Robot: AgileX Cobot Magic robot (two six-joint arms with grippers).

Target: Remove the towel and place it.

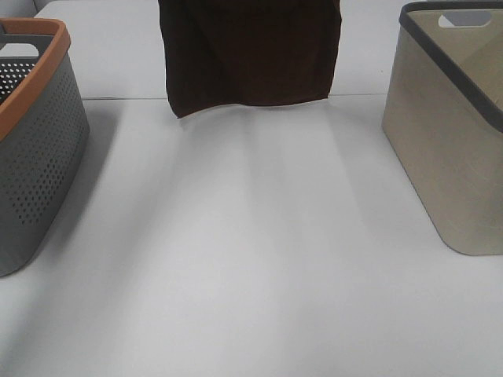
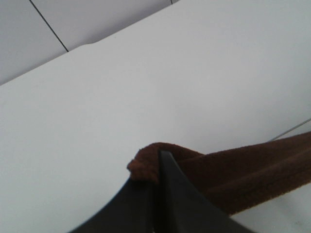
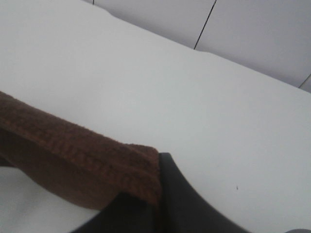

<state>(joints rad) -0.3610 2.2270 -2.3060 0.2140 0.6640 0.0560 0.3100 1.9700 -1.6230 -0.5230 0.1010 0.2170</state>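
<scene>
High over the back of the white counter, the towel hangs as a flat, dark brown sheet between the two baskets. Its upper part is cut off by the top edge of the exterior view, so neither gripper shows there. Its lower hem is clear of the counter surface and dips a little lower on the left side than on the right, with a soft shadow spreading on the counter below it.

The left gripper is clamped on one upper corner of the towel. The black fingers are pressed together, a small bunch of terry pokes out just past their tips, and the rest of the cloth stretches sideways away from the jaws as a taut band.

The right gripper is likewise closed on the other upper corner. The hemmed edge of the towel runs straight into the pinched fingers, and the cloth drops away beneath it.

A grey perforated basket with an orange rim stands at the counter's left edge, well apart from the towel. A beige basket with a dark grey rim stands at the right, also clear of it.
</scene>
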